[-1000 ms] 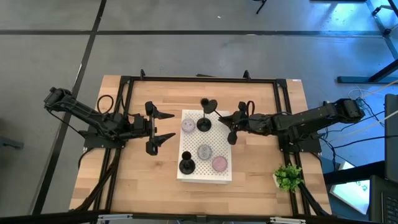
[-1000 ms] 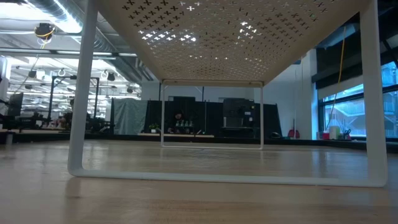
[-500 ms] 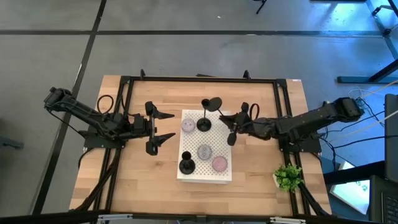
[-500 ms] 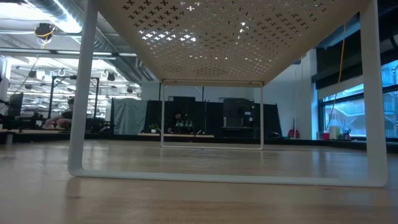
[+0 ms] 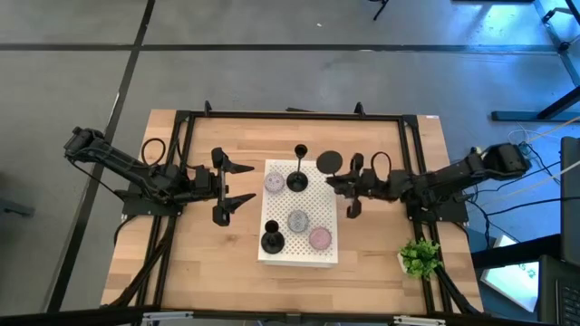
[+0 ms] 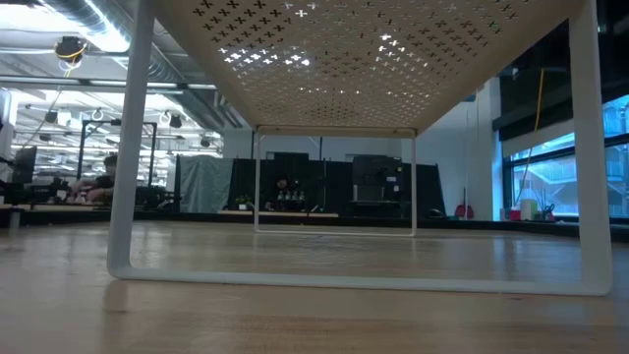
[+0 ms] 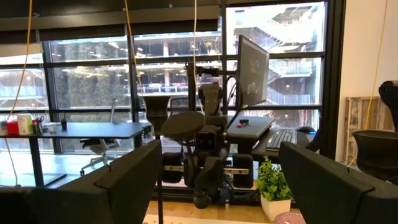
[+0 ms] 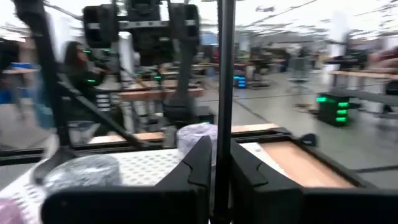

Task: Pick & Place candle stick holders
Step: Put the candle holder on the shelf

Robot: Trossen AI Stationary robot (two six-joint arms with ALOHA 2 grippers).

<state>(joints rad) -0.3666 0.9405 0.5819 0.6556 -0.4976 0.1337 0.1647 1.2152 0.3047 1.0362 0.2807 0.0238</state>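
My right gripper [image 5: 349,186] is closed on the thin stem of a slim black candle stick holder [image 5: 330,163], gripping it between both fingers [image 8: 198,163]; in the right wrist view the stem runs straight up from between them. From above, the held holder's round flat base shows as a dark disc over the right edge of the white perforated riser board [image 5: 283,252]. My right arm reaches in from the table's right side, held well above the board.

A second black holder [image 5: 298,177] stands upright on the far part of the board, and a third [image 5: 271,240] stands at its near left. Three round pale candles [image 5: 298,220] also rest on the board.

My left gripper [image 5: 234,185] hangs just left of the board, jaws spread wide, holding nothing.
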